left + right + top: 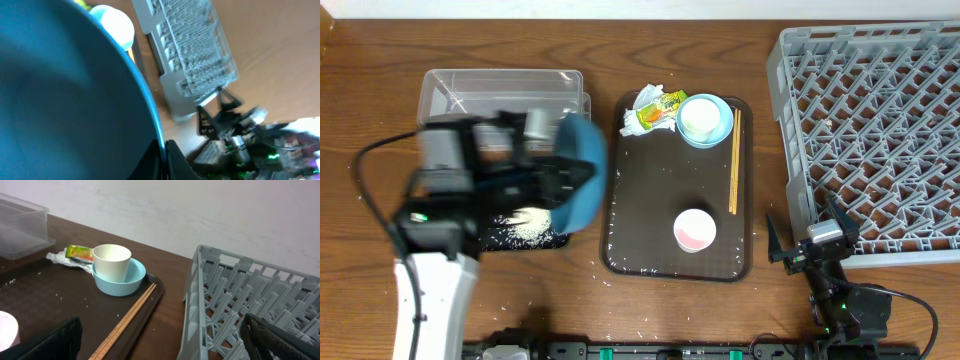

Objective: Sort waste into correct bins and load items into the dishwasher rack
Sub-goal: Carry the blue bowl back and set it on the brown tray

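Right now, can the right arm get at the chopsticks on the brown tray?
Probably yes. The right pincer is open and empty, by the near corner of the rack. The chopsticks lie uncovered along the right edge of the tray, nearest that arm, with nothing between.

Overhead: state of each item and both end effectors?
Left end effector: shut on large blue bowl rim.
Large blue bowl: held, tipped over black tray.
Black tray: rice piled inside.
White cup: upright in light-blue bowl.
Pink cup: upright.
Chopsticks: lying flat.
Dishwasher rack: nothing loaded.
Right end effector: open, holding nothing.
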`<action>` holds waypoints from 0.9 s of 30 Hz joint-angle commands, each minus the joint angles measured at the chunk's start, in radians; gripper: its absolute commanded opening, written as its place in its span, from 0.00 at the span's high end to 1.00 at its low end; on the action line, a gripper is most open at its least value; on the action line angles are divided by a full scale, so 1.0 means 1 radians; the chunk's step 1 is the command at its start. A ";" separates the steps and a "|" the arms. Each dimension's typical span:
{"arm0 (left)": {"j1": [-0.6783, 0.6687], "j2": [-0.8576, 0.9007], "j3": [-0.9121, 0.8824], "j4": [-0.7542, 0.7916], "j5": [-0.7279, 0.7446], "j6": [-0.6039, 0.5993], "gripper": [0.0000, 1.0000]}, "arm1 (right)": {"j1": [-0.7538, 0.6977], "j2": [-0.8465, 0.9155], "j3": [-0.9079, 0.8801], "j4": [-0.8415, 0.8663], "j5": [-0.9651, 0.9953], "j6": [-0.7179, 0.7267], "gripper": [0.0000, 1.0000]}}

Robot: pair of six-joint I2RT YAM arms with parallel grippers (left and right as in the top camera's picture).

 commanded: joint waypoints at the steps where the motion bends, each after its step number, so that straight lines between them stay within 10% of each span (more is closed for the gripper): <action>1: -0.225 0.003 0.028 0.077 -0.389 -0.104 0.94 | -0.009 -0.003 -0.001 -0.005 0.004 -0.013 0.01; 7: -0.558 0.158 0.028 0.184 -0.818 -0.104 0.94 | -0.009 -0.003 -0.001 -0.005 0.004 -0.013 0.01; 27: -0.646 0.552 0.028 0.383 -0.829 -0.106 0.89 | -0.009 -0.003 -0.001 -0.005 0.004 -0.013 0.01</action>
